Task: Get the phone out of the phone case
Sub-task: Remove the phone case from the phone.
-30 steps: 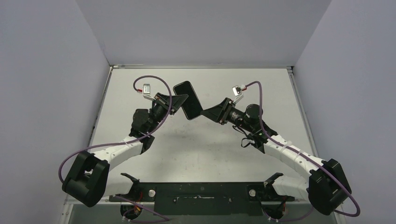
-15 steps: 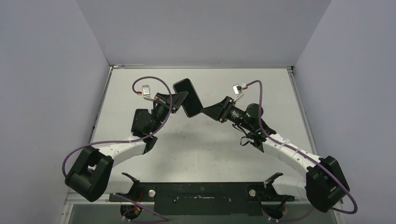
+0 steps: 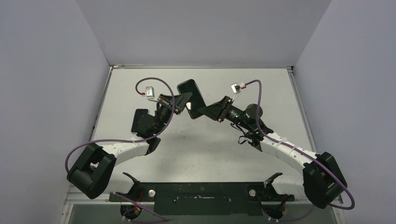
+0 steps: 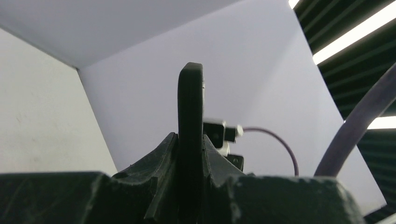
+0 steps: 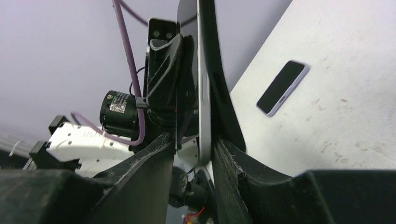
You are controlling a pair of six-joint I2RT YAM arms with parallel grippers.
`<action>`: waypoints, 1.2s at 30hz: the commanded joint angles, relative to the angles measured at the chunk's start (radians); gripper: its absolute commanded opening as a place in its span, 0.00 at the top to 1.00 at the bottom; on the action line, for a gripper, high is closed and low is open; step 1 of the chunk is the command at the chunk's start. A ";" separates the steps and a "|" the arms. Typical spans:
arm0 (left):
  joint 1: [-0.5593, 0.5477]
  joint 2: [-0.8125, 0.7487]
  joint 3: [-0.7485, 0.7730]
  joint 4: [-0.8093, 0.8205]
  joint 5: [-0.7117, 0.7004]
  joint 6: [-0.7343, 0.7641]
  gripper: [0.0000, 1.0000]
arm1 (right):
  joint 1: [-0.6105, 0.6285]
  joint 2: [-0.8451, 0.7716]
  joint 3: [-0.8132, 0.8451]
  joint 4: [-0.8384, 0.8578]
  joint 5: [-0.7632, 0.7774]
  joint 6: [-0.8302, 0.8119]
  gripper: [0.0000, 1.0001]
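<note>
Two grippers: the left gripper (image 3: 181,100) pinches the phone (image 3: 191,94), in its case (image 4: 190,121), and the right gripper is closing on it from the opposite side.
Where: lifted off the table (image 3: 266,88), upper middle of the overhead frame.
Long axis: top to bottom of that frame, crosswise to both grippers.
Nearer arm: neither; it sits squarely between them.
Likely next: the left gripper letting go, I'd guess.
</note>
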 commanded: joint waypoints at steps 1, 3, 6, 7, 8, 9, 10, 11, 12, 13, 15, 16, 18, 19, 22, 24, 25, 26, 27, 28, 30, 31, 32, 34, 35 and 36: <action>-0.134 -0.008 0.035 0.208 0.227 -0.122 1.00 | 0.036 0.045 -0.002 0.062 -0.060 0.008 0.64; -0.135 -0.011 0.036 0.212 0.229 -0.123 1.00 | 0.036 0.049 -0.010 0.066 -0.059 0.009 0.64; -0.138 -0.017 0.032 0.213 0.233 -0.120 1.00 | 0.034 0.050 -0.020 0.077 -0.060 0.009 0.64; -0.138 -0.021 0.028 0.206 0.234 -0.116 1.00 | 0.032 0.046 -0.020 0.078 -0.060 0.010 0.65; -0.139 -0.025 0.023 0.200 0.235 -0.111 1.00 | 0.030 0.041 -0.019 0.080 -0.059 0.010 0.65; -0.139 -0.031 0.019 0.195 0.237 -0.103 1.00 | 0.028 0.038 -0.017 0.079 -0.060 0.010 0.65; -0.138 -0.034 0.013 0.190 0.242 -0.095 1.00 | 0.026 0.033 -0.015 0.079 -0.060 0.008 0.66; -0.138 -0.037 0.007 0.186 0.248 -0.087 1.00 | 0.023 0.029 -0.014 0.077 -0.060 0.008 0.67; -0.138 -0.043 0.001 0.176 0.255 -0.075 1.00 | 0.021 0.026 -0.013 0.076 -0.060 0.009 0.69; -0.138 -0.050 -0.007 0.163 0.262 -0.065 1.00 | 0.019 0.022 -0.014 0.075 -0.060 0.009 0.71; -0.136 -0.065 -0.025 0.139 0.270 -0.043 1.00 | 0.017 0.015 -0.016 0.073 -0.057 0.012 0.75; -0.133 -0.074 -0.035 0.127 0.270 -0.031 1.00 | 0.016 0.012 -0.017 0.073 -0.057 0.013 0.77; -0.129 -0.092 -0.055 0.094 0.268 -0.009 0.95 | 0.016 0.006 -0.021 0.073 -0.056 0.014 0.81; -0.126 -0.099 -0.063 0.083 0.269 0.002 0.93 | 0.016 0.002 -0.024 0.073 -0.055 0.015 0.84; -0.122 -0.109 -0.082 0.064 0.275 0.036 0.80 | 0.016 -0.003 -0.033 0.073 -0.053 0.017 0.92; -0.119 -0.109 -0.094 0.064 0.274 0.046 0.70 | 0.015 -0.003 -0.037 0.075 -0.053 0.016 0.97; -0.117 -0.108 -0.101 0.068 0.274 0.050 0.65 | 0.015 -0.001 -0.039 0.077 -0.053 0.017 0.99; -0.113 -0.107 -0.112 0.076 0.274 0.053 0.62 | 0.015 0.000 -0.040 0.081 -0.053 0.020 1.00; -0.108 -0.107 -0.120 0.082 0.274 0.054 0.58 | 0.015 0.002 -0.042 0.088 -0.054 0.026 1.00; -0.101 -0.109 -0.127 0.087 0.273 0.055 0.55 | 0.015 0.006 -0.043 0.097 -0.054 0.030 1.00; -0.086 -0.112 -0.139 0.091 0.277 0.059 0.52 | 0.016 0.010 -0.046 0.111 -0.053 0.040 1.00; -0.079 -0.115 -0.145 0.091 0.281 0.064 0.50 | 0.015 0.013 -0.045 0.116 -0.053 0.044 1.00; -0.070 -0.120 -0.151 0.090 0.283 0.070 0.48 | 0.013 0.017 -0.046 0.120 -0.053 0.047 1.00; -0.052 -0.129 -0.165 0.091 0.284 0.083 0.44 | 0.012 0.025 -0.047 0.135 -0.053 0.057 1.00; -0.040 -0.135 -0.173 0.090 0.286 0.092 0.42 | 0.010 0.031 -0.045 0.143 -0.053 0.062 1.00; -0.031 -0.140 -0.180 0.088 0.288 0.100 0.41 | 0.010 0.036 -0.044 0.153 -0.054 0.069 1.00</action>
